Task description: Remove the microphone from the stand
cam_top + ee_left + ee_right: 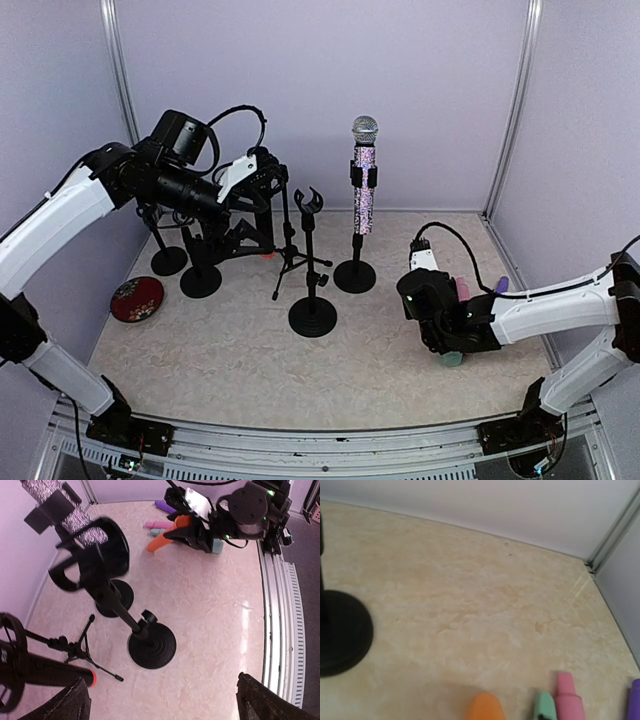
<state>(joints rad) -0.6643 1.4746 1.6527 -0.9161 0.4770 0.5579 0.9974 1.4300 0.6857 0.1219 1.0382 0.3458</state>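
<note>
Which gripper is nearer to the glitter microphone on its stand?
Left. The left gripper hangs raised beside the microphone, on its left, at about its height. The right gripper sits low by the table, to the right of the stand and toward the near edge.

No readable text, label, brand name, number or sign shows on anything in these three views.

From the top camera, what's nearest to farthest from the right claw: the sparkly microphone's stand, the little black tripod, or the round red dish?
1. Black stand holding the sparkly silver microphone, just left of the right claw.
2. Little black tripod, table middle.
3. Round red dish, far left.
</note>
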